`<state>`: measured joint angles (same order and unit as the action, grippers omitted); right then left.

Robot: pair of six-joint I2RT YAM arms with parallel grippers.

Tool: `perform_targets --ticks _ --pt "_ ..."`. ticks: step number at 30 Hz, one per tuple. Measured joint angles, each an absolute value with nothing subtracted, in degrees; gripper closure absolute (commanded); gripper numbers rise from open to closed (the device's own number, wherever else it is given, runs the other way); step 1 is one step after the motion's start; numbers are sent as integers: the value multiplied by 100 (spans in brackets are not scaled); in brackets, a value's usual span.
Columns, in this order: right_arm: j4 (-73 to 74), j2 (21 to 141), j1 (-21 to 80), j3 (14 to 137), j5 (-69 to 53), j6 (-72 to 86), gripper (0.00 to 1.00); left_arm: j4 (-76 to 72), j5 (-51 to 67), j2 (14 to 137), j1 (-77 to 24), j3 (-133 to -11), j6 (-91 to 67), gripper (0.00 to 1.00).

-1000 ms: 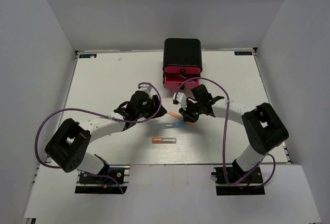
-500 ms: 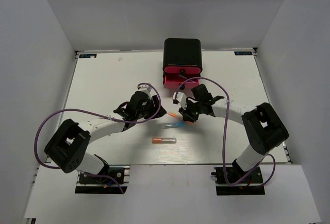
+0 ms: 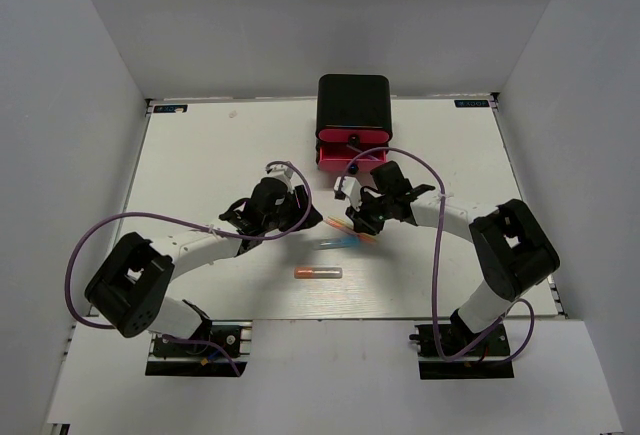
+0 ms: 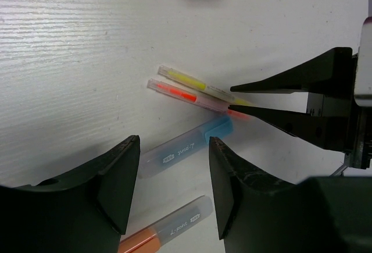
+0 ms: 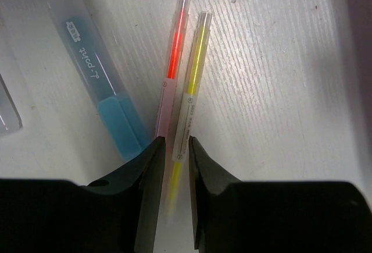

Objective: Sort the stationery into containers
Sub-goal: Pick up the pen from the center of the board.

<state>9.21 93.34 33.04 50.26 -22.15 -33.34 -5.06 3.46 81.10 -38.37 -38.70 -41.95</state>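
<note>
The stationery lies mid-table. A yellow stick (image 5: pixel 193 67) and a pink stick (image 5: pixel 173 61) lie side by side, beside a blue tube (image 5: pixel 96 72). My right gripper (image 5: pixel 176 145) is slightly open over the yellow stick's near end, and the pink stick runs under its left finger. My left gripper (image 4: pixel 173 163) stands open just above the blue tube (image 4: pixel 186 144), holding nothing. An orange tube (image 4: pixel 165 232) lies nearer, also seen alone (image 3: pixel 318 273). The containers (image 3: pixel 354 105) stand at the back, with the lowest pink drawer (image 3: pixel 350 158) pulled out.
The right gripper's black fingers (image 4: pixel 290 99) reach into the left wrist view from the right, close to the sticks. Both arms' purple cables (image 3: pixel 290 170) arc over the table. White walls enclose the table on three sides.
The right gripper's jaws have narrowed slightly around the yellow stick and the arm edged a little toward the drawers. The left gripper has barely moved.
</note>
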Motion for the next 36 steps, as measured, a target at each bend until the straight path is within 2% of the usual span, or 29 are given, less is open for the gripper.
perform_targets --ticks 21,26,29,30,36 --pt "864 9572 3308 5026 -1861 -3538 72 -469 346 8090 -3837 -3868 -4195 35" --pt "836 9581 3315 5026 -1811 -3653 82 -469 346 8090 -3837 -3868 -4195 35" --pt "790 9603 3312 5039 -1811 -3701 97 -469 346 8090 -3837 -3868 -4195 35" --pt "784 9614 3312 5050 -1811 -3710 99 -469 346 8090 -3837 -3868 -4195 35" --pt "882 9749 3291 5269 -1778 -3776 100 -438 349 8090 -3837 -3868 -4195 35"
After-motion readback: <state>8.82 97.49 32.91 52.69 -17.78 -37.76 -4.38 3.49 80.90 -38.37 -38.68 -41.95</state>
